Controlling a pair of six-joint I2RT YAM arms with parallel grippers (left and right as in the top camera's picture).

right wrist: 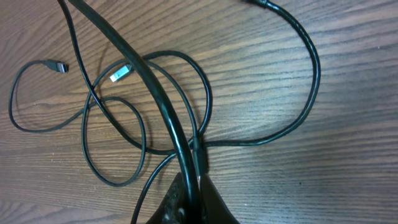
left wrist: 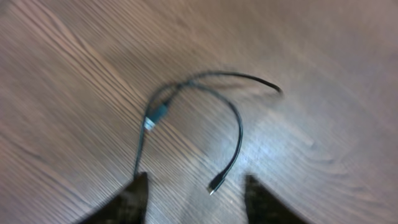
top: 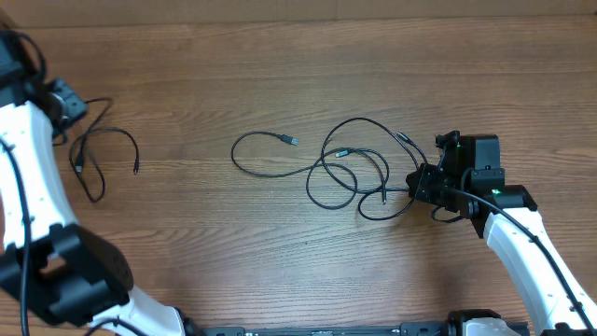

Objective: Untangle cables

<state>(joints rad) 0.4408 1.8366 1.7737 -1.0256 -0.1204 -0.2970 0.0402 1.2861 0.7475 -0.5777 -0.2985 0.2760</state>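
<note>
A tangle of thin black cables [top: 354,173] lies in loose overlapping loops right of the table's centre. One loop [top: 256,159] reaches left and ends in a silvery plug [top: 291,140]. My right gripper [top: 424,184] sits at the tangle's right edge. In the right wrist view it [right wrist: 196,190] is shut on a black cable [right wrist: 155,93] that rises close to the camera above the loops [right wrist: 115,140]. A separate short cable [top: 98,154] lies at the far left. My left gripper [top: 67,105] is high above it, open and empty [left wrist: 196,199] over that cable [left wrist: 236,124] and its plug end [left wrist: 214,185].
The wooden table [top: 298,65] fills the view. A black rail [top: 326,330] runs along the front edge. The white left arm [top: 23,168] and the white right arm [top: 532,252] stand at the two sides.
</note>
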